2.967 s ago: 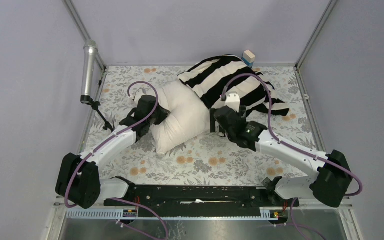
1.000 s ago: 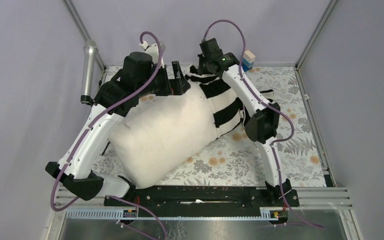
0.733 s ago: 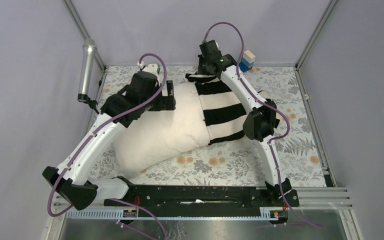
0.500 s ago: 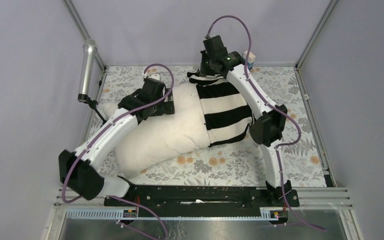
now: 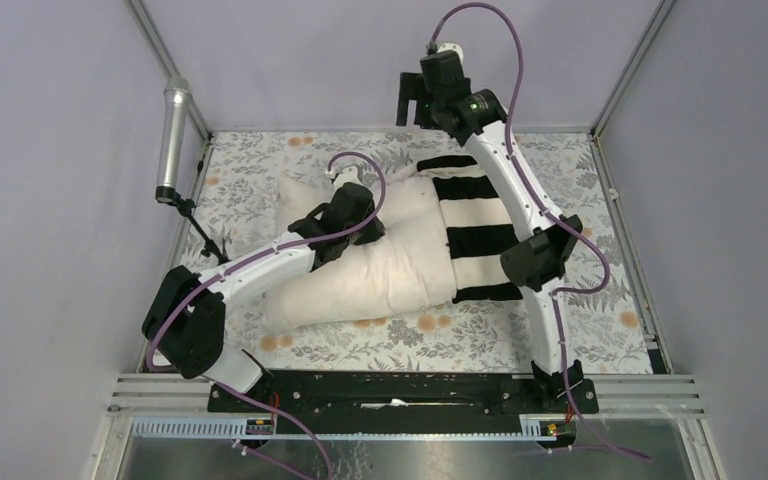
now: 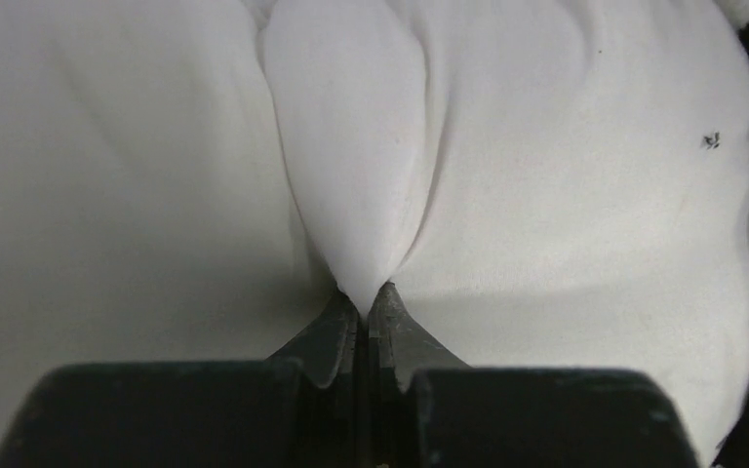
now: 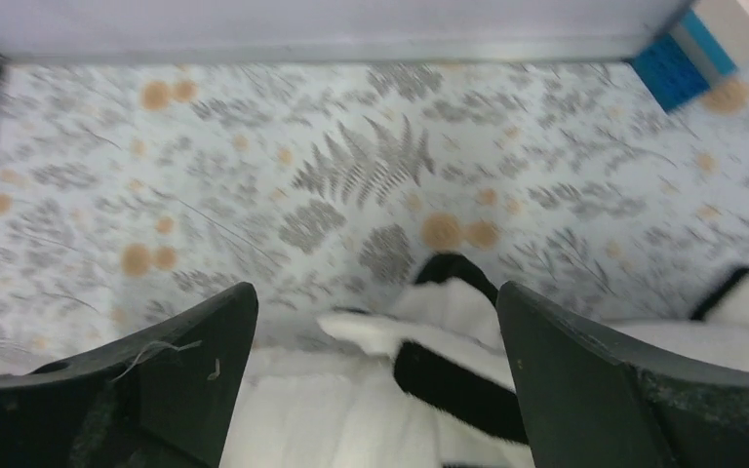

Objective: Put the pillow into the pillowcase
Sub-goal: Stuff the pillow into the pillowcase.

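The large, plump, plain cream fabric pillow (image 5: 395,275) lies across the middle of the grey floral-printed table covering (image 5: 600,290). Its right edge lies against the limp black-and-white striped pillowcase (image 5: 475,215), which is spread over the right half of that covering, and the whole pillow is left bare. Near the covering's middle, a raised fold of the cream fabric is pinched between the pressed-together jaws of the left gripper (image 6: 361,302). The right gripper (image 7: 375,292) is held above the covering's far edge, its jaws spread wide with nothing between them and a striped corner lying below. The pillow is judged light, soft and compressible, so sagging and bunching are to be expected when it is pulled at one point. A deep pinch of fabric and filling near a bare corner is thought surer than a shallow fold. The case is judged limp and liable to slip back, and is best taken at its open hem. A small blue-and-white box (image 7: 712,39) is noted at the covering's far right corner.
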`<state>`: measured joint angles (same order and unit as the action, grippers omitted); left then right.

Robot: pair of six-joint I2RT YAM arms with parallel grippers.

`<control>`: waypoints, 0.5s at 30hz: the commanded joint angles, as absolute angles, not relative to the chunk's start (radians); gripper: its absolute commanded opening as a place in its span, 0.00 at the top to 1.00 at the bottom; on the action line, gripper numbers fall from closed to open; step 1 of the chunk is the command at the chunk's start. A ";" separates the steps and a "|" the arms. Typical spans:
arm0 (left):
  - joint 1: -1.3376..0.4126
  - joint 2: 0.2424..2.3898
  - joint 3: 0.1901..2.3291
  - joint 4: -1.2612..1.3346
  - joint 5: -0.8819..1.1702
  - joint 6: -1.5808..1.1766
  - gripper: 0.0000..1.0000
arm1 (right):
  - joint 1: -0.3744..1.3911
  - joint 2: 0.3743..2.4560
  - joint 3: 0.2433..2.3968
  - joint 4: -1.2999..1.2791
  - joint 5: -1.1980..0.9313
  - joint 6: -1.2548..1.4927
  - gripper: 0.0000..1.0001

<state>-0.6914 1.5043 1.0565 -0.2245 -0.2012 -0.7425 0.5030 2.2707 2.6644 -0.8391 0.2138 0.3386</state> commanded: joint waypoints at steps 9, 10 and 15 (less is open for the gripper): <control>-0.703 1.503 0.999 -0.216 -0.095 -0.875 1.00 | 0.689 1.695 1.751 -0.719 0.593 0.341 0.33; -0.701 1.505 1.002 -0.217 -0.091 -0.872 1.00 | 0.695 1.686 1.697 -0.706 0.583 0.351 0.34; -0.699 1.500 1.006 -0.214 -0.083 -0.864 1.00 | 0.703 1.717 1.647 -0.703 0.649 0.362 0.33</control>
<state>-0.6811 1.4979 1.0313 -0.1783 -0.1932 -0.8436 0.6971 1.6802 1.6775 -0.7498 0.5465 0.3405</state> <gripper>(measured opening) 0.036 0.671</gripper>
